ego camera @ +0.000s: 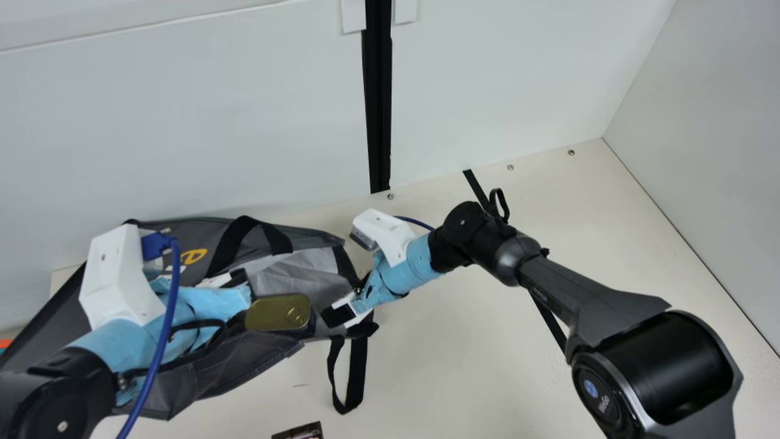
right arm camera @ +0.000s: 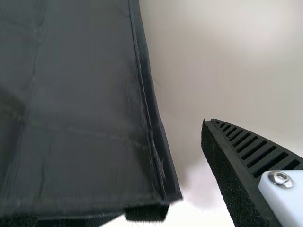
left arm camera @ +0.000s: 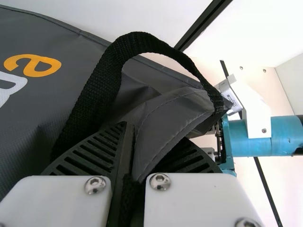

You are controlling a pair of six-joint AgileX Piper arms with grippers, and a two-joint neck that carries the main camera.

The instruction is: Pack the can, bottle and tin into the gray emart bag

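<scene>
Our left claw (ego camera: 236,280): narrow, holding a fold of gray bag (ego camera: 298,274). Our right claw (ego camera: 340,315): wide, room between bag edge and one finger (right arm camera: 251,163); tin (ego camera: 277,313) nearby.

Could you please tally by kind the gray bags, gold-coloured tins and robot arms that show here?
Gray bag: 1
Gold-coloured tin: 1
Robot arms: 2, the left arm and the right arm
Total: 4
</scene>
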